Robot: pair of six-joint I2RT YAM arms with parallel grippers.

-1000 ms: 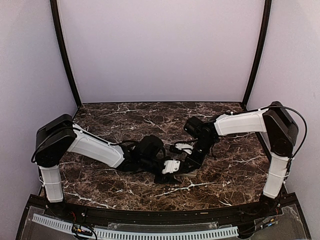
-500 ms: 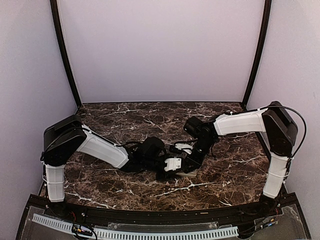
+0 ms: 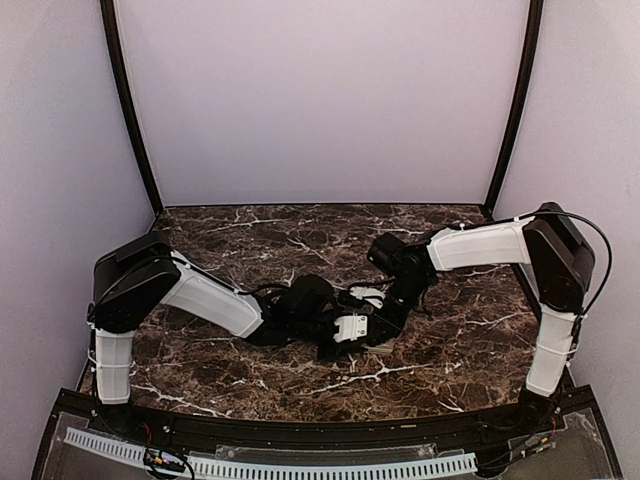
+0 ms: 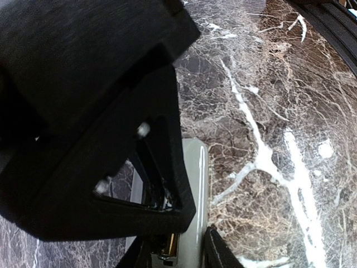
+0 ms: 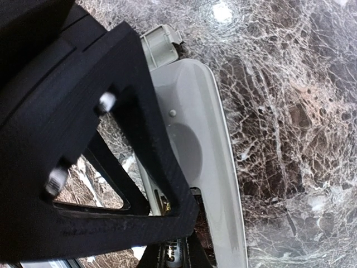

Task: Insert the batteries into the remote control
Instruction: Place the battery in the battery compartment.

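Remote control [image 5: 203,145] lies grey back up on the marble surface [image 5: 290,111], directly under both grippers, which meet over it. Battery recess sits at the end below the right gripper [image 5: 174,258]; brass contact [image 5: 167,206] glints just ahead of its tips.

Right gripper clenched almost fully. Small metallic bit shows at its tips; cannot tell if it is one of the batteries, as no red casing is visible in any view.

Left gripper [image 4: 178,258] brackets the remote, one finger on each side of the body, jaws partly apart. Cannot tell whether it pinches the remote or merely straddles it. Brass shows by its tips too.

Pale tabbed piece [image 5: 162,42], probably the battery cover, lies loose past the remote's end farthest from the right gripper, touching or just beside it.

Step in hand, as judged: seating a cell in the recess. To do it well:
- Left gripper holds the body flat and steady.
- Right gripper brings the cell in tilted, spring end first, then presses it level.
- Check polarity.
- Keep motions small and slow, since the recess is narrow.

Room: very tight between the two grippers, which are nearly touching over the remote. Open marble lies outboard of each gripper and beyond them toward the back wall. Near rail [image 3: 300,432] is on the near side of both grippers, well apart. Side walls are well apart too. The loose cover is the only thing close enough to get knocked.
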